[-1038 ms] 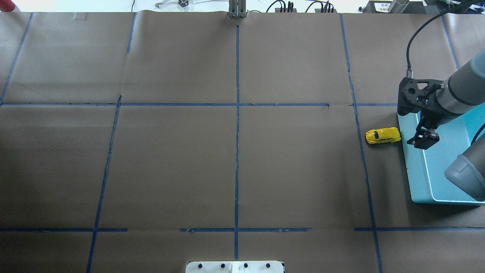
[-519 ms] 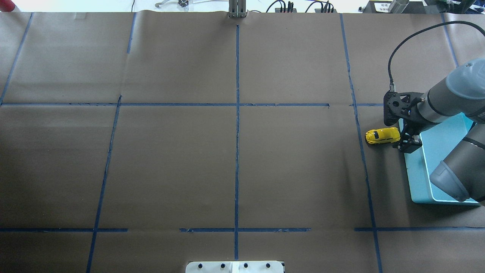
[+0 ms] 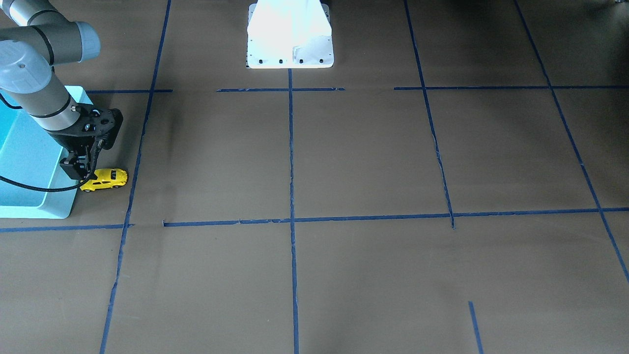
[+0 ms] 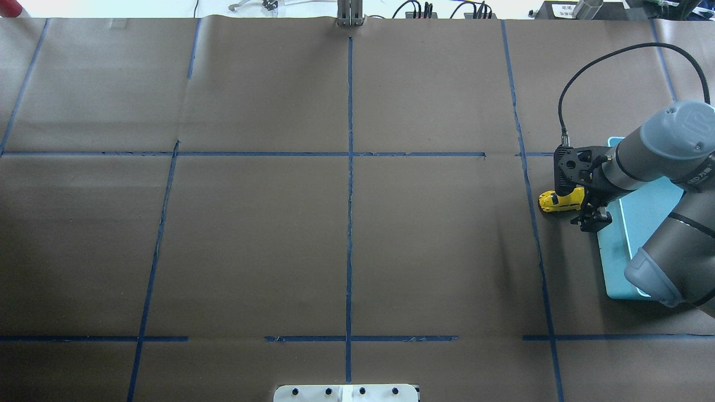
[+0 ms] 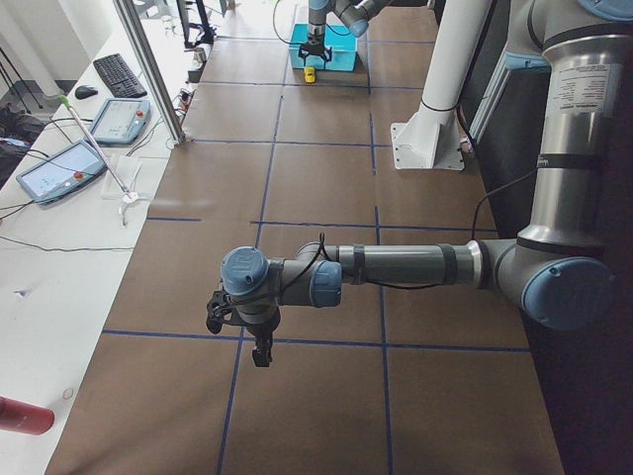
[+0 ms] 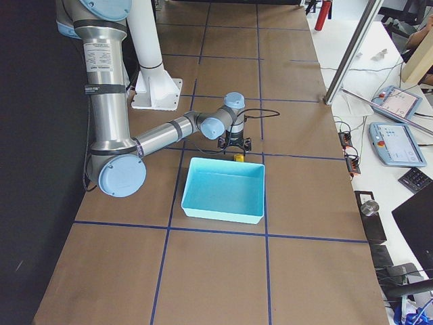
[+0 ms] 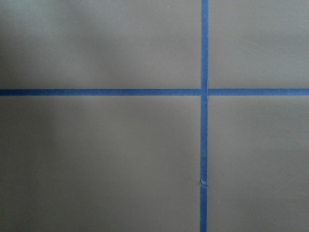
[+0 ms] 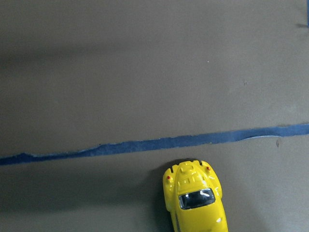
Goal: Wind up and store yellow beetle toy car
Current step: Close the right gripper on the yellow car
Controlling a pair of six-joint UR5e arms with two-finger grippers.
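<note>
The yellow beetle toy car (image 4: 549, 201) rests on its wheels on the brown paper, just left of the teal bin (image 4: 614, 262). My right gripper (image 4: 591, 216) hangs over the car's bin-side end, and its black wrist mount covers that half of the car from above. The fingers look open, with nothing held. The front view has the gripper (image 3: 78, 168) low at the end of the car (image 3: 107, 179). In the right wrist view only the car's other end (image 8: 195, 203) shows, and no fingers. My left gripper (image 5: 259, 354) shows only in the left side view, where I cannot tell its state.
The teal bin (image 6: 223, 189) is open-topped, and what shows of its inside is bare. The robot's white base (image 4: 346, 392) stands at the near table edge. Blue tape lines cross the brown paper. Tablets and cables lie beyond the far edge.
My right arm has swung left, from above the bin's edge to over the car's near end. The car has not moved.
</note>
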